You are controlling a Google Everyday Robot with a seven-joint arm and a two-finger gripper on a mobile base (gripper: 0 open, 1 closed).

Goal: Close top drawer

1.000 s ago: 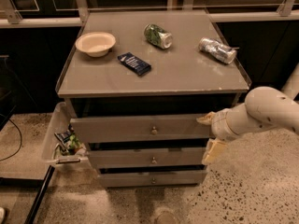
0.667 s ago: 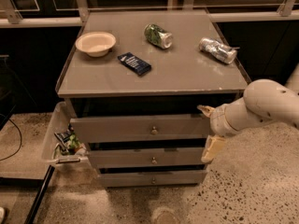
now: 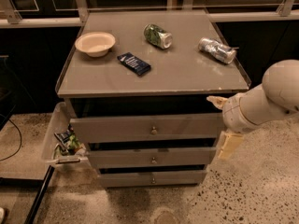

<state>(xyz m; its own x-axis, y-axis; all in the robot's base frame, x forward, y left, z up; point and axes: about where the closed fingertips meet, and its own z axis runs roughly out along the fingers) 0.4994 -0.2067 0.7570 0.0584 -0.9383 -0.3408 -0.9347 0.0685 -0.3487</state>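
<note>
The top drawer (image 3: 140, 127) is the uppermost grey front of the cabinet, with a small round knob (image 3: 153, 130) at mid-front. It stands pulled out a little, with a dark gap under the tabletop. My gripper (image 3: 222, 124) is at the drawer front's right end, on a cream-white arm coming from the right. It is open: one fingertip (image 3: 215, 101) shows above the drawer's top edge and the other (image 3: 230, 146) below its bottom edge. Two narrower drawers (image 3: 152, 158) sit below.
On the cabinet top (image 3: 187, 73) lie a cream bowl (image 3: 95, 43), a dark blue packet (image 3: 133, 63), a green can (image 3: 158, 35) and a silver can (image 3: 217, 50). A clear bin with snacks (image 3: 63, 141) hangs at the cabinet's left. Speckled floor (image 3: 261, 190) lies to the right.
My arm has lifted slightly, so the upper fingertip is higher by the drawer's right corner. The drawer front has not visibly moved.
</note>
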